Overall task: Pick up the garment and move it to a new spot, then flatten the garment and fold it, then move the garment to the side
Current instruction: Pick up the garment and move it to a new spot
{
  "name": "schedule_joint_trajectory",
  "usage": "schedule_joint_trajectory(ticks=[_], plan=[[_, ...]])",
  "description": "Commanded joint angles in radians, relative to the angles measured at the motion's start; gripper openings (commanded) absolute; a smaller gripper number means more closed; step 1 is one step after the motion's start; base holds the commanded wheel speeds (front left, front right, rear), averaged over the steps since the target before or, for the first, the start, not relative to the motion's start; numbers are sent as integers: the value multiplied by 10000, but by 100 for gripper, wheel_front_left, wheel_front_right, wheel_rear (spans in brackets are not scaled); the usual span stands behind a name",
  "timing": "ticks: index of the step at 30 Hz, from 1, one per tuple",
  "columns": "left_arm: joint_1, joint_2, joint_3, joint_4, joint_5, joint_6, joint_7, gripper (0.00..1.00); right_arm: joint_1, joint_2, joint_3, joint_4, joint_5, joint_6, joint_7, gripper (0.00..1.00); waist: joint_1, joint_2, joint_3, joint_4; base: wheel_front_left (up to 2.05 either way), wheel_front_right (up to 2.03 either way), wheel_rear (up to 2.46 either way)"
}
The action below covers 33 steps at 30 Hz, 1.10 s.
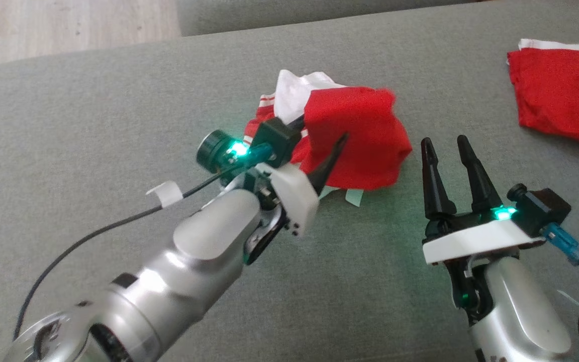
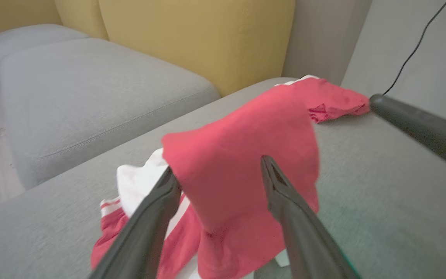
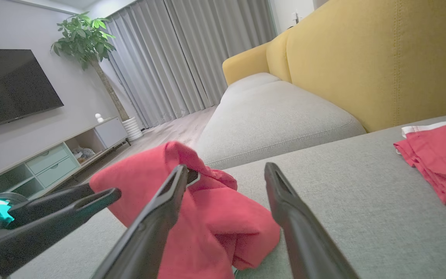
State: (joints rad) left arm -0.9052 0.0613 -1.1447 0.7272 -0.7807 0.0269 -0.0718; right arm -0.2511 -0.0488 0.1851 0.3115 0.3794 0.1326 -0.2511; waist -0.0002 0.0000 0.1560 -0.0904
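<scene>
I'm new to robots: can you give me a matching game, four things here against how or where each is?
1 left tool
2 right tool
3 crumpled garment
4 second red garment

A open, over bare grey cushion
B lying flat, far right of the head view
C open, fingers astride a red fold
D heaped red and white, mid-cushion

Pairs: 1-C, 2-A, 3-D, 4-B

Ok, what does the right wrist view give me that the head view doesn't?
Right wrist view adds the TV, potted plant, curtains and yellow sofa back. Head view adds the heap's white fabric and the left arm's black cable. Both show the crumpled red garment, the second red garment aside, the open left gripper and the grey cushion.
</scene>
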Motion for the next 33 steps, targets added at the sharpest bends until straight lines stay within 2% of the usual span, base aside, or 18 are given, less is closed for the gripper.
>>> schedule_joint_trajectory(ticks=[1, 6, 8, 11, 13, 17, 19, 20, 24, 27, 33], plan=[[-268, 305, 145, -47, 64, -25, 16, 100, -57, -14, 186, -285, 83, -19, -107, 100, 2, 0, -93, 108, 0, 0, 0], [330, 855, 267, 153, -115, -19, -382, 100, 92, -14, 100, -255, 32, -19, -107, 100, 2, 0, -343, 350, 0, 0, 0], [527, 1156, 391, 112, -45, 232, -876, 100, 174, -14, 55, -258, 1, -19, -107, 100, 2, 0, -456, 478, 0, 0, 0], [915, 1580, 960, -201, -132, 838, -1598, 100, 315, -14, 39, -239, -84, -19, -107, 100, 2, 0, -670, 656, 0, 0, 0], [1248, 1929, 1568, -736, -61, 1404, -1845, 100, 421, -14, -10, -241, -121, -19, -107, 100, 2, 0, -825, 772, 0, 0, 0], [2509, 2710, 3315, -2926, 757, 2528, -1893, 100, 590, -14, -202, -332, -237, -19, -107, 100, 2, 0, -942, 1024, 0, 0, 0], [3449, 2979, 4188, -4097, 1206, 2868, -1895, 100, 631, -14, -225, -372, -352, -19, -107, 100, 2, 0, -944, 1096, 0, 0, 0], [3449, 2979, 4188, -4097, 1206, 2868, -1895, 100, 631, -14, -225, -372, -352, -19, -107, 100, 2, 0, -944, 1096, 0, 0, 0], [5159, 3153, 5328, -5677, 2016, 3098, -1897, 100, 719, -14, -308, -421, -469, -19, -107, 100, 2, 0, -993, 1220, 0, 0, 0], [6105, 3006, 5819, -6178, 2339, 2957, -1898, 100, 807, -14, -299, -439, -480, -19, -107, 100, 2, 0, -1037, 1242, 0, 0, 0], [7102, 2504, 6542, -6315, 2840, 2654, -1898, 100, 1003, -14, -189, -409, -398, -19, -107, 100, 2, 0, -1136, 1156, 0, 0, 0]])
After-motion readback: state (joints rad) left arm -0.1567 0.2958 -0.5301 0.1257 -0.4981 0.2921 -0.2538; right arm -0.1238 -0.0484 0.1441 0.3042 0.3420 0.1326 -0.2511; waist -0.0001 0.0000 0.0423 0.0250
